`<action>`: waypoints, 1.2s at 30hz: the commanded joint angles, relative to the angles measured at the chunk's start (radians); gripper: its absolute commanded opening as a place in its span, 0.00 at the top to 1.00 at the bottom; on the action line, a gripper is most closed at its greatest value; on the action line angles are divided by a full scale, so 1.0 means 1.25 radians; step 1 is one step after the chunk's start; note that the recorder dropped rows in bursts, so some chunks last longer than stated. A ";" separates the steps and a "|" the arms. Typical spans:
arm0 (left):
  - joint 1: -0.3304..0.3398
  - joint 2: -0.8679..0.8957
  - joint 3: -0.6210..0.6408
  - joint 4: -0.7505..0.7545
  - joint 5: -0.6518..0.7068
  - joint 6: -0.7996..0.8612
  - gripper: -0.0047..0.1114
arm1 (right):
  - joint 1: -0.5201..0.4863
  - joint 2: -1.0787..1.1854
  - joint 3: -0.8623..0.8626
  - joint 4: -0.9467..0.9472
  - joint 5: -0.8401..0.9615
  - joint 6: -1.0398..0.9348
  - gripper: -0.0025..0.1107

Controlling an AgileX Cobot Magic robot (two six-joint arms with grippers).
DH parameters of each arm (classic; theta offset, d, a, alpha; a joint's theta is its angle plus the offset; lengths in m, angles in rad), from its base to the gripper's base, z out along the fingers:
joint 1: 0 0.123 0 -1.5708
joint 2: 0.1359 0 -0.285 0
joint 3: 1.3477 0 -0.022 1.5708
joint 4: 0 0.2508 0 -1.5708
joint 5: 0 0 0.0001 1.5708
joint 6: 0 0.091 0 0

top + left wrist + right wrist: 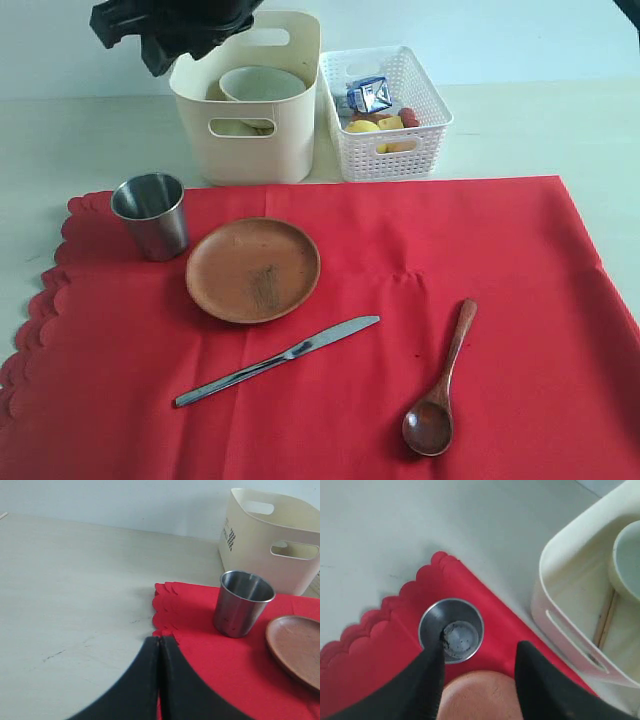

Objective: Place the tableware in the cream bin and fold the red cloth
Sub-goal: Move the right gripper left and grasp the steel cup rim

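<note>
Binning: bowl (262,82) in; cup (150,212), plate (252,268), knife (280,360), spoon (440,385), cloth (480,260) fold pending.
Right gripper (477,652) open, empty, over 10-o'clock cup; left gripper (160,642) shut, empty.

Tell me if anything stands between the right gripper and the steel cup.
Nothing visible does. The right gripper hangs open above the steel cup, with only air between; the wooden plate lies beside the cup, apart from it.

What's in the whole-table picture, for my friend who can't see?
A red cloth holds a steel cup, a wooden plate, a knife and a wooden spoon. Behind it stand a cream bin with a white bowl inside and a white basket.
</note>
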 commanded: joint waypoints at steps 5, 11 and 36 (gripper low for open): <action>0.001 -0.005 0.003 -0.006 -0.004 0.000 0.96 | 0.007 -0.005 -0.006 0.012 0.070 -0.026 0.58; 0.001 -0.005 0.003 -0.006 -0.004 0.000 0.96 | 0.007 -0.005 -0.006 0.020 0.072 -0.026 0.58; 0.001 -0.005 0.003 -0.006 -0.004 0.000 0.96 | 0.007 0.165 -0.006 0.093 -0.034 -0.022 0.58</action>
